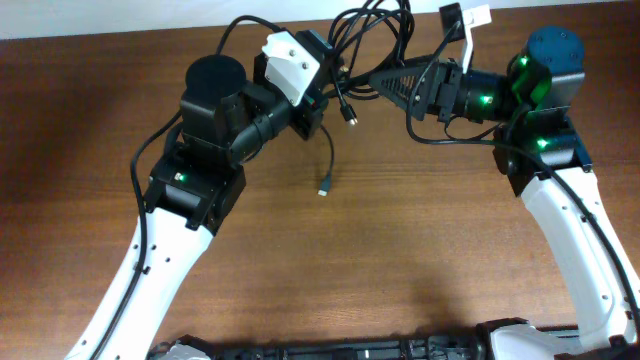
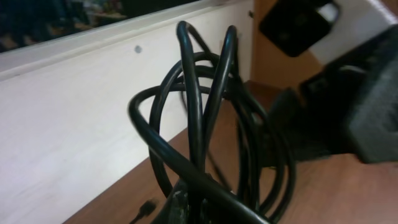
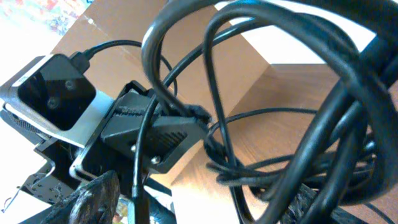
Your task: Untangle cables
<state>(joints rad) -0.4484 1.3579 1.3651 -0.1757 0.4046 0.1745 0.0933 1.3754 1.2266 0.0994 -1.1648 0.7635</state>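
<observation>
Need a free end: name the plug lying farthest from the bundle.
The plug lowest in the overhead view; the other plug sits close by the bundle.

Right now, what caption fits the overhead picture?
Left gripper grips tangled cables; open right gripper faces them over wooden table.

Looped cables [image 2: 193, 124] and the wall [image 2: 74, 124] crowd the far edge.

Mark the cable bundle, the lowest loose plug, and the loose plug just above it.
cable bundle [image 2: 194, 127]: left wrist view, on the upright strand in the middle of the loops.
lowest plug [image 1: 324, 188]: overhead view, on the connector tip.
upper plug [image 1: 351, 119]: overhead view, on the connector tip.
</observation>
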